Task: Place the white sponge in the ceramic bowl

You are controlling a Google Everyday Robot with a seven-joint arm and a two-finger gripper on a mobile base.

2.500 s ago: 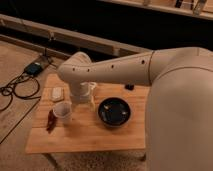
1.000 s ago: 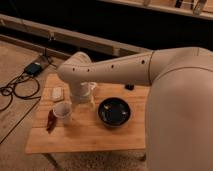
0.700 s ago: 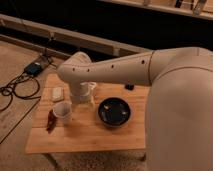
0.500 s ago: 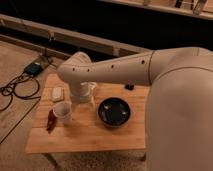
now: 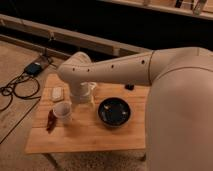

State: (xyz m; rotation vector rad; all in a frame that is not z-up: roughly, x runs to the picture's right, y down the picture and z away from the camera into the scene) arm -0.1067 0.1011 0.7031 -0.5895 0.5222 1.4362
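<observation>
The white sponge (image 5: 57, 93) lies flat near the far left corner of the wooden table (image 5: 90, 137). The black ceramic bowl (image 5: 114, 111) sits right of the table's middle, and I see nothing in it. My arm reaches in from the right and bends down behind the table's centre. The gripper (image 5: 82, 96) points down at the arm's end, over a white boxy object (image 5: 90, 90), between sponge and bowl. It is a short way right of the sponge and not touching it.
A white cup (image 5: 63, 111) stands in front of the sponge, with a red object (image 5: 50, 121) at the left edge beside it. A small dark item (image 5: 129, 87) lies at the table's far edge. Cables and a box (image 5: 31, 69) lie on the floor to the left.
</observation>
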